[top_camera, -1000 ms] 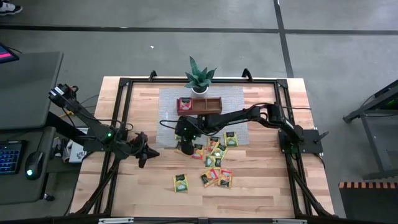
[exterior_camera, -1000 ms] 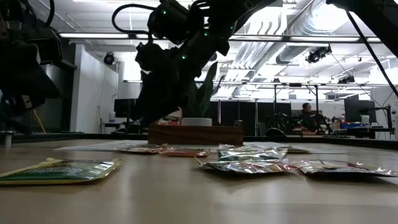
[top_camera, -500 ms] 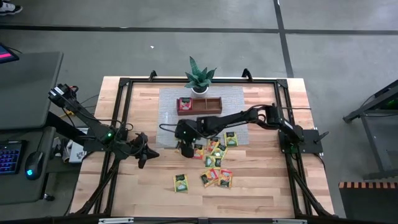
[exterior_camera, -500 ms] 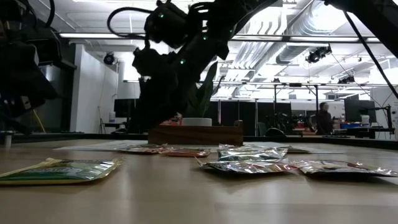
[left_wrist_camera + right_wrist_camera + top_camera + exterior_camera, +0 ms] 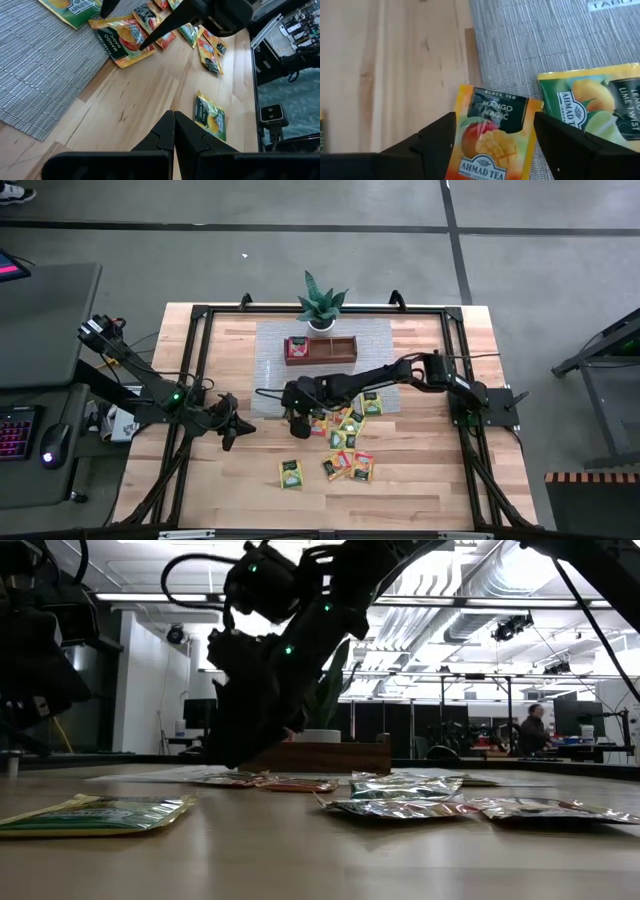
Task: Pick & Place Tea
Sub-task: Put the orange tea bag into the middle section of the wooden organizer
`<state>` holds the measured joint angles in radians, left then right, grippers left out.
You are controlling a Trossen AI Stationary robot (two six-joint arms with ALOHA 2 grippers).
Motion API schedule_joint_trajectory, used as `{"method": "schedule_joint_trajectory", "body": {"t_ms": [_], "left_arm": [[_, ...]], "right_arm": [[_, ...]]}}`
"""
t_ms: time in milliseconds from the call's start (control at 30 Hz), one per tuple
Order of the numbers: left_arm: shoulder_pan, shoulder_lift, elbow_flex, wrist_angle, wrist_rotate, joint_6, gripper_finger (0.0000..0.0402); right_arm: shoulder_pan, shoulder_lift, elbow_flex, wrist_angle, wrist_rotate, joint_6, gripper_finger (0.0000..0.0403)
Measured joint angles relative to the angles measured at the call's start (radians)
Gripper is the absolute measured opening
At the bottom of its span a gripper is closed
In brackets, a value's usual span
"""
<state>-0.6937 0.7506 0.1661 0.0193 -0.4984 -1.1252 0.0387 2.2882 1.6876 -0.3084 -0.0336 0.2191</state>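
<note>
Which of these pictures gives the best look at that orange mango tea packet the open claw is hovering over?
The right wrist view: the mango packet fills the gap in the open right gripper, label readable. The left wrist view shows it smaller, at the grey mat's edge. In the high view the arm mostly hides it; the low view cannot single it out.

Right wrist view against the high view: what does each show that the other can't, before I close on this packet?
Only the right wrist view shows that the open fingers straddle an orange mango packet lying half on the grey mat, with a green lemon packet beside it.

Only the high view shows the wooden tray, the plant, the other scattered packets, and the left gripper waiting shut off to the side.

Both show the right gripper down at the pile's edge, over the mat's border with the bare table.
</note>
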Motion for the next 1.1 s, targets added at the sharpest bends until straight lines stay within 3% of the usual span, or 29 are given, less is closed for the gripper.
{"method": "schedule_joint_trajectory", "body": {"t_ms": [733,1100], "left_arm": [[0.000,0.000,0.000,-0.026,0.003,-0.005,0.0000],[0.000,0.000,0.000,-0.029,0.013,-0.005,0.0000]], "right_arm": [[0.045,0.079,0.005,0.013,0.136,0.111,0.0264],[0.072,0.084,0.004,-0.001,0.237,0.122,0.0185]]}}
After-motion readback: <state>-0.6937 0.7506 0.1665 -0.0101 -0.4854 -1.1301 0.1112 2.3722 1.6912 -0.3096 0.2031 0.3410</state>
